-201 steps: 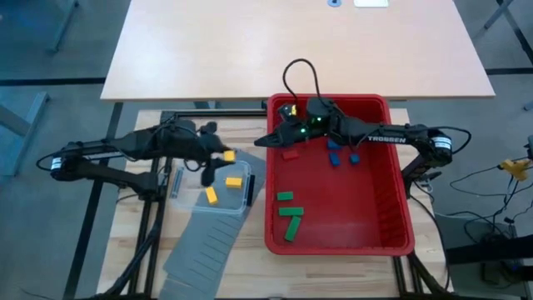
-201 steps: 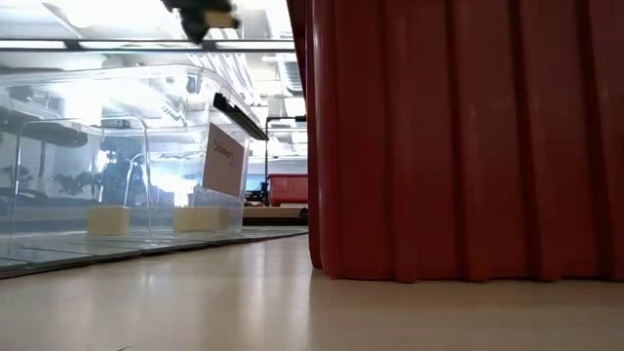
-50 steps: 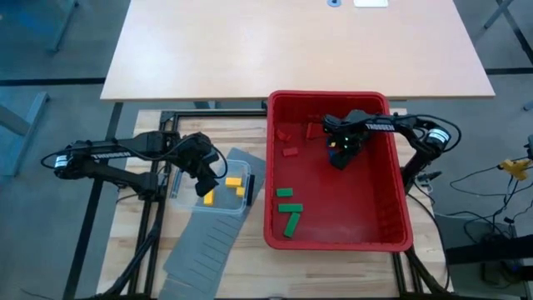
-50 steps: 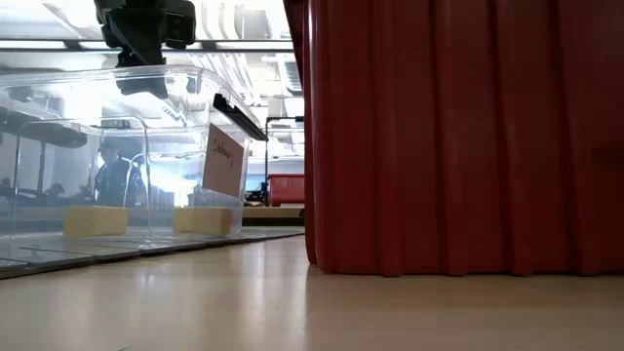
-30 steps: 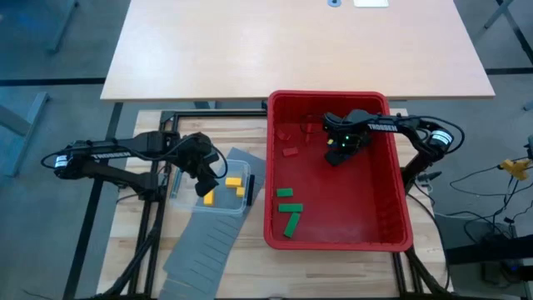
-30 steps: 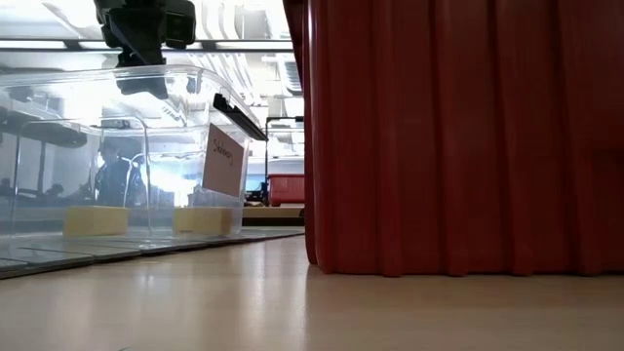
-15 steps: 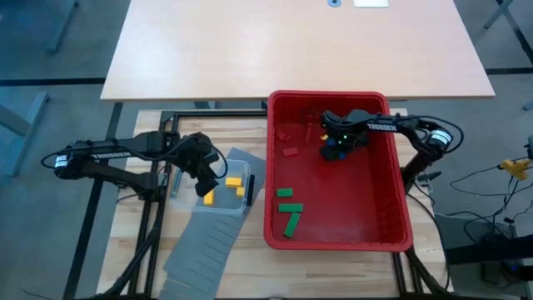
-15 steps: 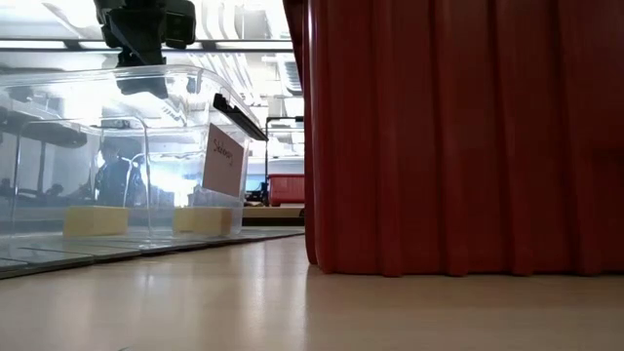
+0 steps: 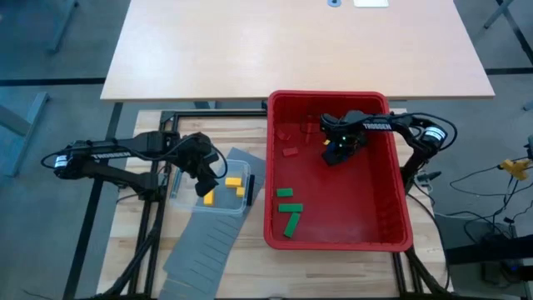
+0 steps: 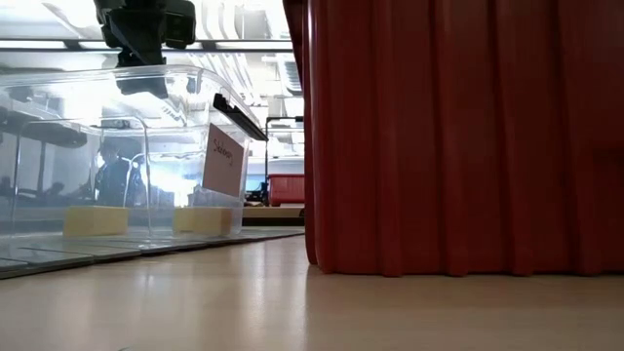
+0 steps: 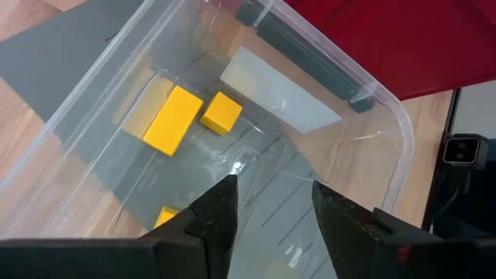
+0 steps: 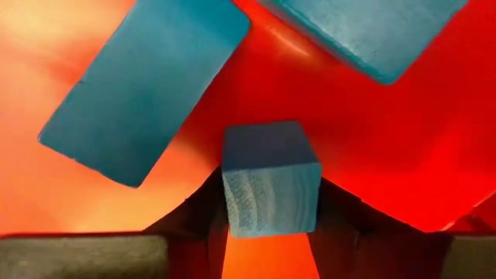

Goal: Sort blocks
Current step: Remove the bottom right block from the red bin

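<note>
Right tool is down inside the red bin, in its far half, jaws closed on a small blue cube held between the two fingertips. Two more blue blocks lie on the bin floor just past the cube: a blue bar and a second blue block, both near the cube, contact with it unclear. From above, the right tool covers the blue pieces.

Left tool hangs over the clear tub, fingers parted with a gap and nothing between them. Below it in the tub: a yellow bar and a yellow cube just beside each other, plus a third yellow piece partly hidden by a finger. The high view shows the left tool at the tub's near-left part and yellow blocks in the tub.

Rest of the bin: red blocks in the far-left area, hard to tell from the floor; three green blocks grouped at the near-left.

The tub sits on a grey slotted panel on the wooden bench, just left of the bin. A bigger pale table stands beyond.

Low view: bin wall fills the right side, tub on the left with yellow blocks seen through it and a white label card.
</note>
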{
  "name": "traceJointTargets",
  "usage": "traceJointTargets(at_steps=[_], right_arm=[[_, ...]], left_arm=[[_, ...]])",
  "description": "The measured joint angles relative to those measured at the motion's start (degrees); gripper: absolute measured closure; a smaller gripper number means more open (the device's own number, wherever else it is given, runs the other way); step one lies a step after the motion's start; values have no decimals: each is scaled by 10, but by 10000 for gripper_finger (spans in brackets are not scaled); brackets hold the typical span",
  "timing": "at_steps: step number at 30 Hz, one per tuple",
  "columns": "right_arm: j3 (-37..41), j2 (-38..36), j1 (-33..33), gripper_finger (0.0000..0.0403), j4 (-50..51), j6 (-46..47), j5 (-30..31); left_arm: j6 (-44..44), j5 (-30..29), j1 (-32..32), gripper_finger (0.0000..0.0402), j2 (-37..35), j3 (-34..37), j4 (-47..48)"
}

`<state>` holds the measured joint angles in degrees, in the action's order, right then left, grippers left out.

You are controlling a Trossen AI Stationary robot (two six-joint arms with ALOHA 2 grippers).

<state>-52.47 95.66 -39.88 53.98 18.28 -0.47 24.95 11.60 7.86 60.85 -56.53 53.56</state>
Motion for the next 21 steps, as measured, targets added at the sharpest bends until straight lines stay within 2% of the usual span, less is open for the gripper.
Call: traceJointTargets(at_steps=[7,10,16,21], right_arm=[[2,-7,5,290,0,-10,-1],[2,-24,11,287,5,-1,-28],[-22,-99,34,290,12,51,-90],[-74,-185,51,290,8,109,-122]], left_arm=[[0,0,0,260,0,0,0],[0,0,0,260,0,0,0],[-20,11,0,260,-1,0,-8],[-43,11,0,260,-6,0,-31]])
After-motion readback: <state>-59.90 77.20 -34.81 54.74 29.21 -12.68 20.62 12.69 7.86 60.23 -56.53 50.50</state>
